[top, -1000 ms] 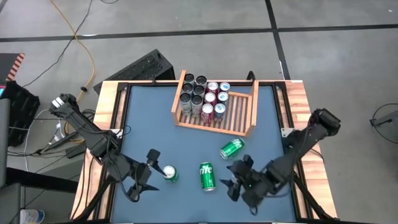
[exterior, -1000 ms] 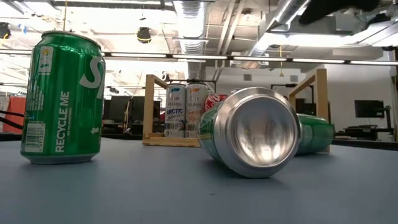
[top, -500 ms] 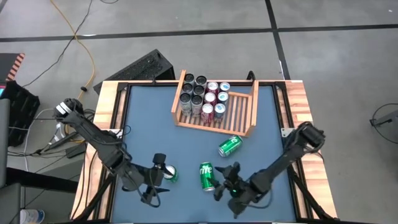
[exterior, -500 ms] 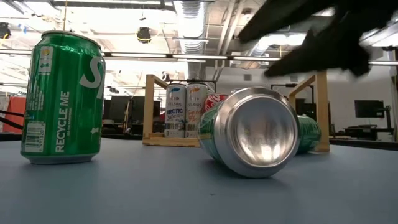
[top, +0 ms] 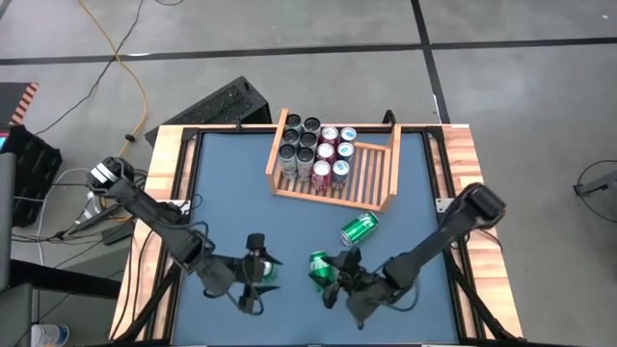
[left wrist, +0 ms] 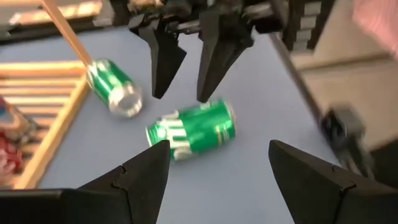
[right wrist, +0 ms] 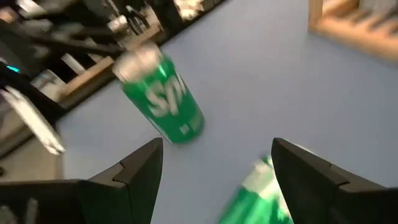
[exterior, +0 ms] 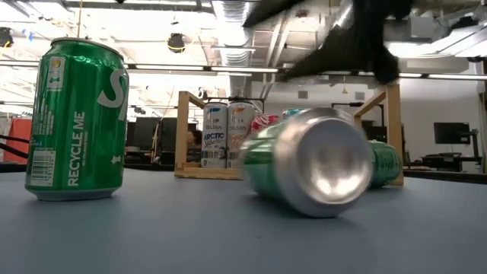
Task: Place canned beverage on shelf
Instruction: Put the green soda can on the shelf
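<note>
Light wooden slatted shelf [top: 371, 185] at 12 o'clock held many cans; three green cans waited outside. Left gripper [top: 258, 273], right gripper [top: 335, 275]: fingers wide, empty.

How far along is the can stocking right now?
Done: a block of cans already stands in the left part of the shelf. In hand: nothing held; the right gripper hovers, jaws open, at the lying Sprite can, and the left gripper, also open, is at the upright Sprite can. Left: those two, plus the tipped green can near the shelf front.
</note>
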Controlling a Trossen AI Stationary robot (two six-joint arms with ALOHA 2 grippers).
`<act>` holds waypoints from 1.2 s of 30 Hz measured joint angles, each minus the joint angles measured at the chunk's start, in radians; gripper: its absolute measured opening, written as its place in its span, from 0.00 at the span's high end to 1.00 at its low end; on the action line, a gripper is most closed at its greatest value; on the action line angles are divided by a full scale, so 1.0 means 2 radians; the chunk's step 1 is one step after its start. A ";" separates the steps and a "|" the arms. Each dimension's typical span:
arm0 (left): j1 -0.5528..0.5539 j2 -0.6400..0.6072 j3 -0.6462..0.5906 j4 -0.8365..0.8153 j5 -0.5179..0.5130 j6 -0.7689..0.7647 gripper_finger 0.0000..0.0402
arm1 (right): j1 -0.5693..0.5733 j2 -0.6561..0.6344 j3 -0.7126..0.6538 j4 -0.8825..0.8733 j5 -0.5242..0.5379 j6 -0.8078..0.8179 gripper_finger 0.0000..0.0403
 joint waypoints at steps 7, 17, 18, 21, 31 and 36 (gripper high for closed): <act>0.111 0.004 0.001 0.048 0.090 -0.012 0.35 | 0.046 -0.123 0.001 -0.169 0.001 0.043 0.29; 0.228 0.102 0.085 0.082 0.187 0.008 0.35 | 0.159 -0.191 0.001 -0.582 -0.144 0.455 0.29; 0.231 0.121 0.111 0.064 0.184 0.011 0.35 | 0.166 -0.189 0.001 -0.608 -0.174 0.485 0.29; 0.237 0.185 0.191 -0.006 0.177 0.030 0.35 | 0.185 -0.182 0.001 -0.635 -0.209 0.537 0.29; 0.265 0.363 0.379 -0.071 0.167 0.014 0.35 | 0.190 -0.128 0.001 -0.649 -0.206 0.546 0.29; 0.275 0.416 0.439 -0.109 0.156 0.014 0.35 | 0.187 -0.085 0.001 -0.639 -0.226 0.541 0.29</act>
